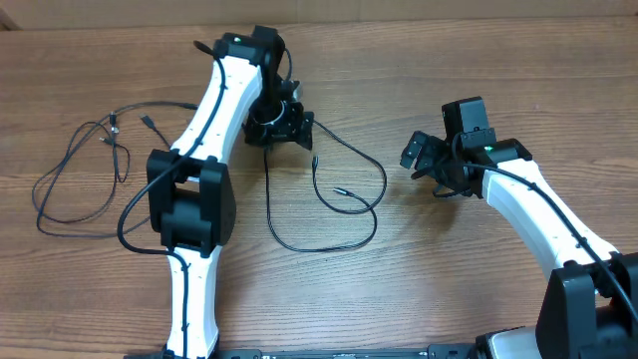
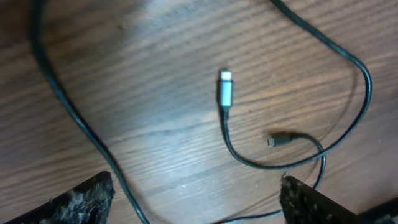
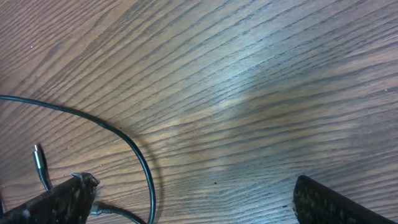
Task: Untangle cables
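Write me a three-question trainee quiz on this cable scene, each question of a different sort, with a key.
1. True or false: the left gripper is shut on one of the cables.
2. In the left wrist view, where does the silver plug lie?
A. flat on the bare wooden table, ahead of the fingers
B. pinched between the fingertips
C. draped over a robot arm
3. Fill in: in the right wrist view, the right gripper stands open and holds ____.

Key: 1 false; 2 A; 3 nothing.
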